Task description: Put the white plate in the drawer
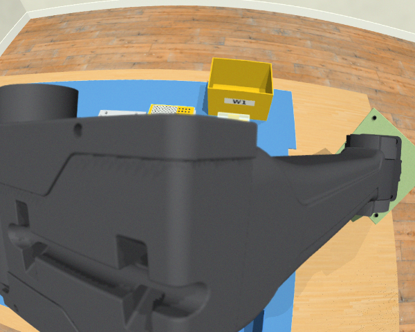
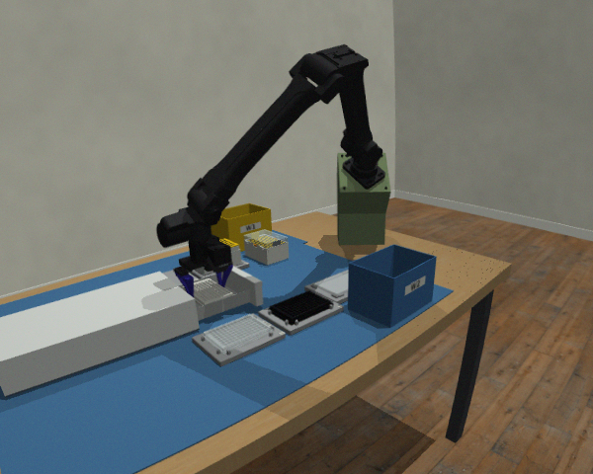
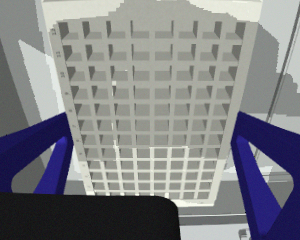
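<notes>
Gripper (image 3: pixel 153 154) clamped on white plate (image 3: pixel 153 103), inside the open drawer (image 2: pixel 235 293) at the cooler's (image 2: pixel 82 321) front end.

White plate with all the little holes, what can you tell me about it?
The white plate is a flat rectangular block that looks like plastic, covered in a grid of small square wells, open upward with no lid. The gripper is shut on it, one blue finger pressing each long side. It sits level, right way up, over the cooler's open grey drawer, long side across it. Whether it already rests on the drawer's floor cannot be told.
</notes>
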